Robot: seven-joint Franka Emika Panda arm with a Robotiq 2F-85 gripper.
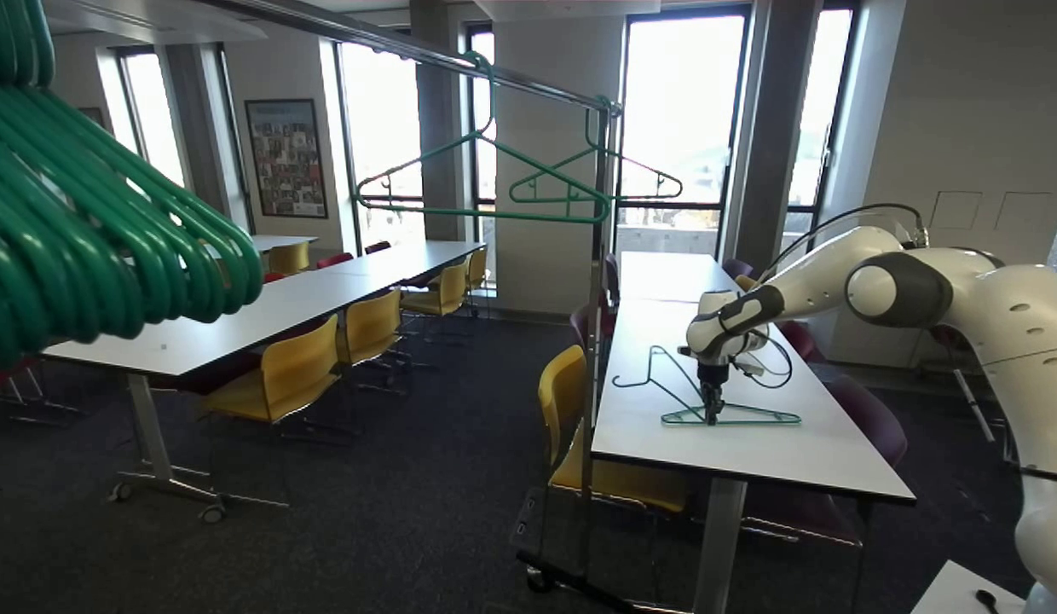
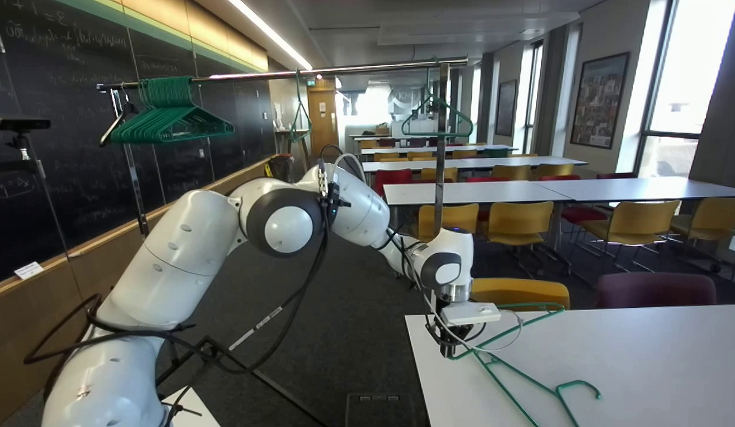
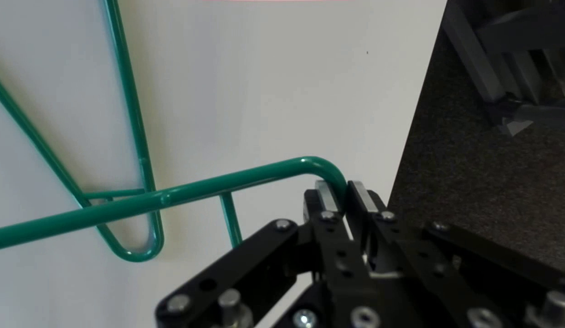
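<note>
Fingers (image 3: 327, 197) are gripping a hanger (image 3: 196, 190) at its rounded corner; its bar is crossing over a second hanger (image 3: 132, 100) lying on the surface (image 3: 282, 91).

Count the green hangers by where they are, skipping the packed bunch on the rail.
Singly hung green hangers on the rail: 2
Held green hanger, in the gripper: 1
Unheld green hanger on the table: 1
Total: 4

White arm (image 2: 284, 228), black cables (image 2: 325, 243), black gripper (image 3: 341, 190) (silver screws (image 3: 304, 318)).
</note>
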